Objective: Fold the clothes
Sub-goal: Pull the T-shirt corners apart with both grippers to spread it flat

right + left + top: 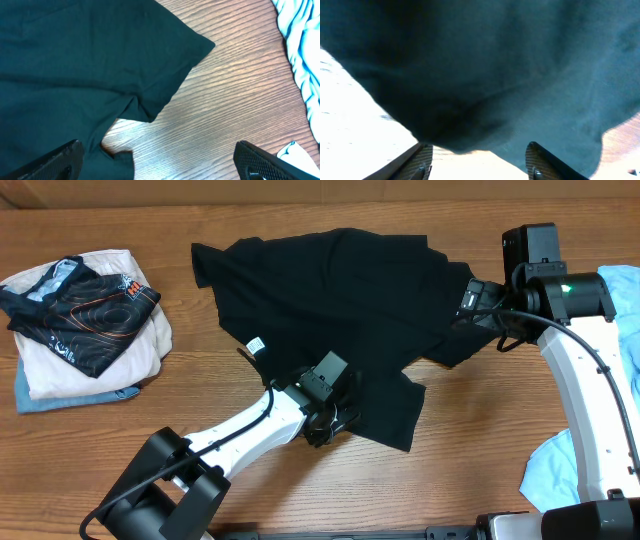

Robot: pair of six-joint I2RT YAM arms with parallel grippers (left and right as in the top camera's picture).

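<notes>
The black shirt [330, 290] lies rumpled and not yet folded, with a pile of clothes [85, 320] set aside. The left gripper [335, 415] and right gripper [470, 305] gape open, grasping nothing.

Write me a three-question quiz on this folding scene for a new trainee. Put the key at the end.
1. True or false: the right gripper is shut on the black shirt.
2. Where in the overhead view does the stack of clothes lie? A) at the left B) in the centre C) at the right
3. Fill in: the loose garment at the lower right of the overhead view is light ____.

Key: 1. False: its fingers stand wide apart. 2. A. 3. blue.
</notes>
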